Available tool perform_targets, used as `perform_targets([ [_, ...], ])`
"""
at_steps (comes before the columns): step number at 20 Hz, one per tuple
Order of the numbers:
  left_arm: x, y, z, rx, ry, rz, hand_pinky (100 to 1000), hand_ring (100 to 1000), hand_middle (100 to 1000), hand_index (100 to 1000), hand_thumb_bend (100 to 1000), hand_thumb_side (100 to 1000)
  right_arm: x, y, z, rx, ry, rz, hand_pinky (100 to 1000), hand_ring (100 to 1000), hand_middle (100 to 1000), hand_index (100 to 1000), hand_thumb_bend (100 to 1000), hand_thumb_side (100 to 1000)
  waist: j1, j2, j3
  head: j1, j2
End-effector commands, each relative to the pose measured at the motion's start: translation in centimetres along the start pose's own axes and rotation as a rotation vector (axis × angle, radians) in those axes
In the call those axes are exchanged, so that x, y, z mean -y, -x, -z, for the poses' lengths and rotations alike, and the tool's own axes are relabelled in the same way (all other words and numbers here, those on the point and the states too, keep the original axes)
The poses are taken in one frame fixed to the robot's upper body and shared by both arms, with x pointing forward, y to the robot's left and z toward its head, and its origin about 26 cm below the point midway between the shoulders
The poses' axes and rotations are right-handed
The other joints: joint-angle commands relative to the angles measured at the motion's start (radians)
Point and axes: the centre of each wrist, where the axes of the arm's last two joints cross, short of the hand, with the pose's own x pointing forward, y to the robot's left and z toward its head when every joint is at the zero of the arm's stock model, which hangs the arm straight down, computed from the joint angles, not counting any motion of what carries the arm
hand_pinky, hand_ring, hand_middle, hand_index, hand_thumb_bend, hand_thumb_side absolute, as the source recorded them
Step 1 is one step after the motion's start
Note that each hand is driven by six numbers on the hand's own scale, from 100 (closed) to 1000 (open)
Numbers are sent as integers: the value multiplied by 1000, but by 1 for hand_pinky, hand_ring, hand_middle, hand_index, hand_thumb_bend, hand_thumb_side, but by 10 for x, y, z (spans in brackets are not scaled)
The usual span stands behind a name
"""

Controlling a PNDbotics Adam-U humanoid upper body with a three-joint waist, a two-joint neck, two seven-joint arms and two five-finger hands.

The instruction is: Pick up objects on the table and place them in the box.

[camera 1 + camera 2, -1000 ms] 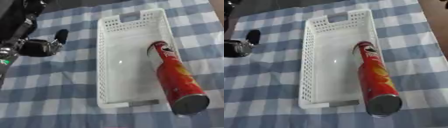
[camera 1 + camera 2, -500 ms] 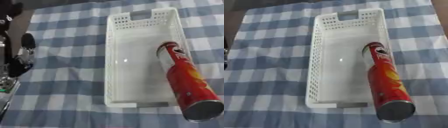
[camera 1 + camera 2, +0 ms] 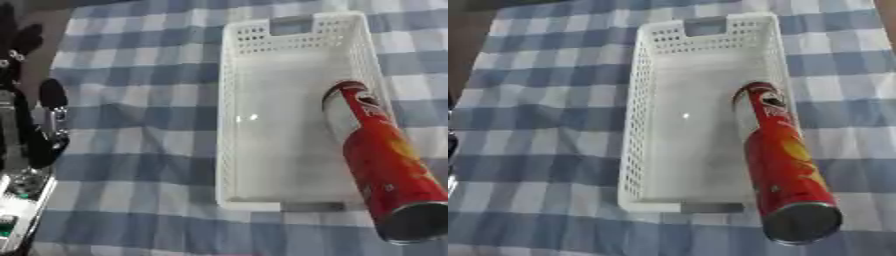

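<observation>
1. Left eye view: a white perforated box [image 3: 262,115] lies lengthwise on a blue-and-white checked cloth [image 3: 140,100]. A red crisp tube [image 3: 381,160] rests slantwise at the box's right side, its lidded top down inside and its near, silver end sticking out past the near right corner.

2. Still in this view, the left hand [image 3: 48,125] shows at the left edge, well apart from the box and the tube. Its dark fingers point upward and look fairly straight, with nothing between them; the blur makes me less sure of the thumb. The right hand does not show.

3. Right eye view: the same tube [image 3: 785,165] leans on the box's right wall [image 3: 779,65], propped rather than lying flat on the floor of the box. Only a dark sliver appears at the left edge, likely part of the left arm, but I cannot tell which part. No other loose object shows on the cloth.

4. What could go wrong, as I judge it: the tube is only half in, so a nudge to the box or cloth could roll it off the rim and onto the table. Pushing its raised end down carelessly might tip the light box or lever its near end up.
</observation>
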Motion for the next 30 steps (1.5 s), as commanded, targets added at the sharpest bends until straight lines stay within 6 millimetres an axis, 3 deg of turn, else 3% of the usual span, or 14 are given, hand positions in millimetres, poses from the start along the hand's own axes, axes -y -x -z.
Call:
perform_targets([
  [1,-3,-1,4,31,-6,16,787,848,957,1000,100,871,11,0,3,11,2,-40,427,644,707,808,100,1000,-9,-13,-3,9,-3],
  [12,-1,-2,1,1,25,20,755,828,942,1000,100,865,12,0,5,15,14,-51,479,707,762,810,100,1000,-10,-12,-5,14,-6],
  [30,1,-3,2,-46,143,51,691,791,943,1000,100,848,11,0,7,20,11,-55,444,652,725,806,100,1000,-5,-8,-12,19,-12],
])
